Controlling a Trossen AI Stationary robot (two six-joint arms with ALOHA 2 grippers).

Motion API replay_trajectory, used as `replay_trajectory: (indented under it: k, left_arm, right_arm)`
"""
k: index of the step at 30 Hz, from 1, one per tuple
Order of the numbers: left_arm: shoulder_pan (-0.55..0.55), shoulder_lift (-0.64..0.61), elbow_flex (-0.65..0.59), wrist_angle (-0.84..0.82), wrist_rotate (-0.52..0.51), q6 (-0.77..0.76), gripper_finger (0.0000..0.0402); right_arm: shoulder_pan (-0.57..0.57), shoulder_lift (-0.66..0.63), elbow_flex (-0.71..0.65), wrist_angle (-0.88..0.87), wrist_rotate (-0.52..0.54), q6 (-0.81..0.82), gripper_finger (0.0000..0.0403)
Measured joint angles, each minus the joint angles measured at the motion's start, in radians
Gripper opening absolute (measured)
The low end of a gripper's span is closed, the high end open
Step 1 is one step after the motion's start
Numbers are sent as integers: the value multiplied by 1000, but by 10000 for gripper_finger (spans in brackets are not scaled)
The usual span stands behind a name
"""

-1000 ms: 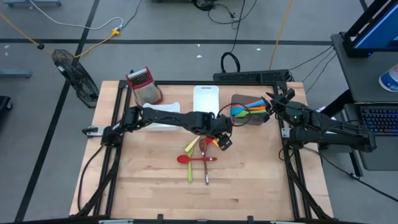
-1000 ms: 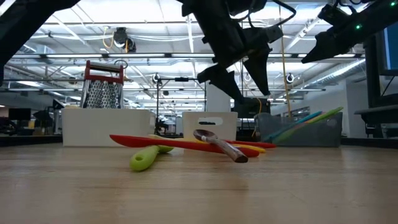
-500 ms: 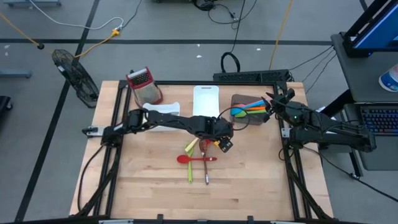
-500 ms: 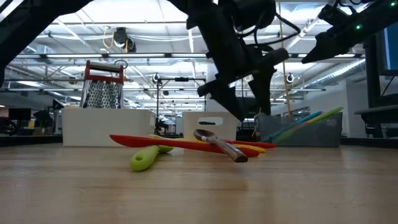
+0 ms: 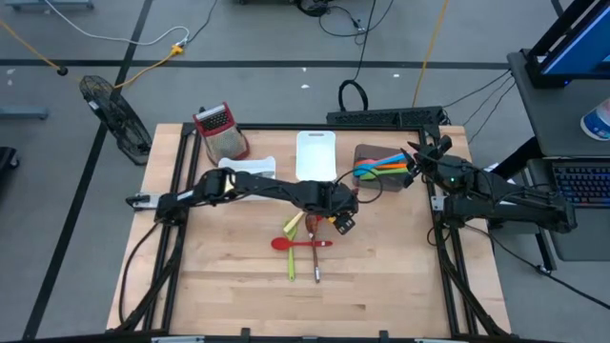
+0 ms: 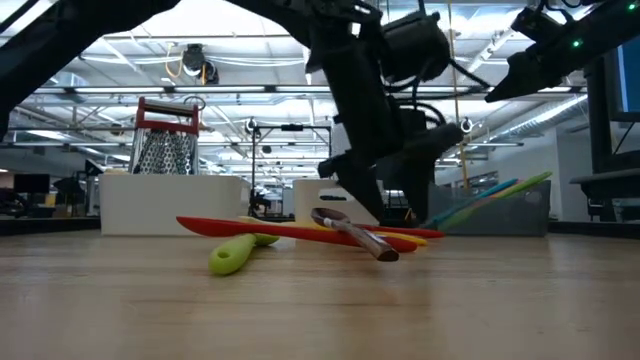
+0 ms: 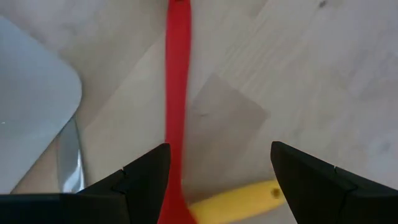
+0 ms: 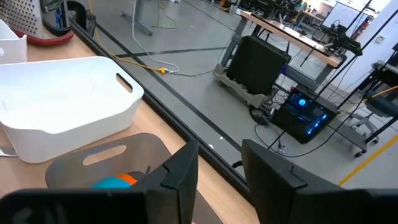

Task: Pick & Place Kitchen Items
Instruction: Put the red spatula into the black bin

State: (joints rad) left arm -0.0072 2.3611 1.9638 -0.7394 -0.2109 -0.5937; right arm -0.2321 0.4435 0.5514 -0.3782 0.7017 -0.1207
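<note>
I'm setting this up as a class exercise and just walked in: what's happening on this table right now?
The left gripper is open and low over a small pile of utensils in the middle of the table, with a red spatula and a yellow utensil right under its fingers; it holds nothing yet. A green utensil and a metal spoon lie in the same pile. The right gripper waits above the brown tray, which already holds several colourful utensils.

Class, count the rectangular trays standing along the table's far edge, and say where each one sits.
3: a white tray beside the grater, a white tray in the middle, and a brown tray holding utensils by the right gripper. The left arm hides part of the first.
</note>
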Motion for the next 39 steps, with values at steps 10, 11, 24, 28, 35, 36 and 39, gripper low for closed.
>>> replay_trajectory:
  k: [10, 11, 24, 28, 35, 36, 39]
  left_arm:
    - [1, 54, 3, -32, 20, 16, 284]
    - [2, 59, 4, -32, 30, 16, 284]
    - [-1, 63, 18, 8, 11, 46, 108]
    - [11, 65, 18, 51, 12, 62, 41]
    - [26, 65, 19, 116, 4, 58, 29]
    - [26, 63, 19, 120, 5, 58, 31]
    - [26, 50, 19, 116, 20, 79, 23]
  right_arm:
    - [0, 0, 0, 0, 0, 0, 116]
    - [0, 0, 0, 0, 0, 0, 116]
    - [0, 0, 0, 0, 0, 0, 116]
    - [0, 0, 0, 0, 0, 0, 116]
    - [0, 0, 0, 0, 0, 0, 116]
    - [0, 0, 0, 0, 0, 0, 116]
    - [0, 0, 0, 0, 0, 0, 116]
